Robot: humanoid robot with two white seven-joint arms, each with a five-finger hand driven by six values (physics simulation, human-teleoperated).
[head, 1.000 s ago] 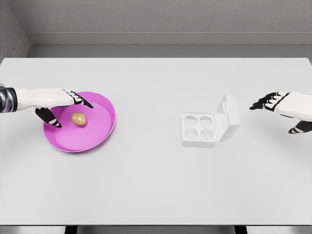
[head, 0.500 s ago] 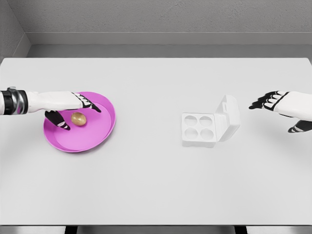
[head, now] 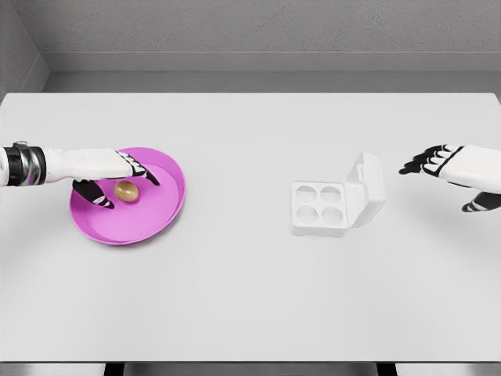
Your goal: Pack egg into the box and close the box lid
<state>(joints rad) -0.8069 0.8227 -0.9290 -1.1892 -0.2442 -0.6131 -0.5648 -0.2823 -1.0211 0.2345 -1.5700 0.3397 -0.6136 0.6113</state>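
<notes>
Left hand (head: pixel 109 174) hovered over the pink plate (head: pixel 160 215), fingers spread around the egg (head: pixel 126 190), not pinching it, right hand (head: pixel 450 168) spread, well right of the open box (head: pixel 338 200)

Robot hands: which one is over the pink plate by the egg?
The left robot hand, reaching over the pink plate with fingers around the brown egg. The right robot hand hovers open, right of the open egg box.

A: The worktop (head: pixel 250 298) is looking smooth and matt, and the pink plate (head: pixel 156 223) like plain plastic.
B: The egg (head: pixel 126 190) is showing a glossy brown shell; the box (head: pixel 333 205) is looking matt white.
</notes>
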